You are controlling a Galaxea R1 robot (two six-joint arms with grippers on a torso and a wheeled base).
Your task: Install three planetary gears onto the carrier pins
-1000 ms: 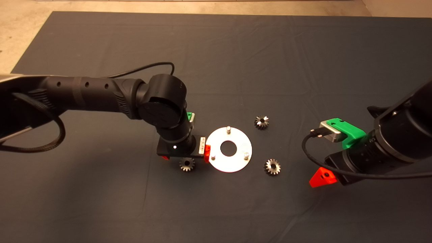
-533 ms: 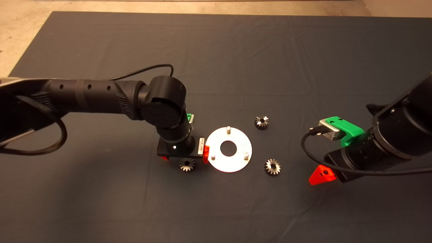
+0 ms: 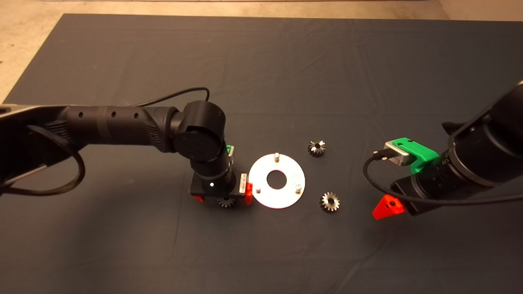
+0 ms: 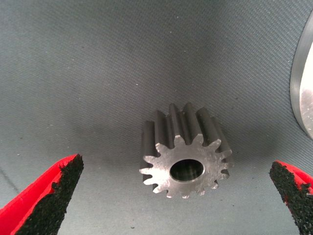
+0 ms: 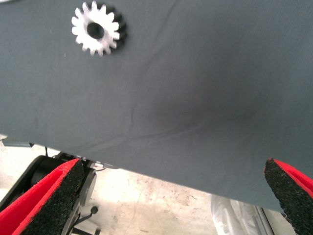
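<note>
Where I stand: with none of the three short silvery carrier pins [image 3: 276, 155] on the flat round silver-white disc [image 3: 286, 198] carrying a gear yet, I judge the first pickup is in hand.
Left gripper [image 3: 224, 197]: mine, poised directly over the small silvery spur gear [image 4: 185, 152], just off the disc's rim on the side toward the mat's left edge.
Left fingers [image 4: 46, 200]: spread wide, one pad each side of that gear, touching nothing, holding nothing.
Key relation: the gear sits between my pads, tipped so its bore faces up toward my wrist; a straight descent and a squeeze across the teeth should catch it.
Nearest pin: the one by the disc's rim closest to me.
Other gears: one [image 3: 317, 147] beyond the disc's far rim, one [image 3: 329, 201] off its right side.
Right gripper [image 3: 386, 207]: moving slowly over the mat to the right of the disc, pads wide apart and empty, closer to those two gears.
</note>
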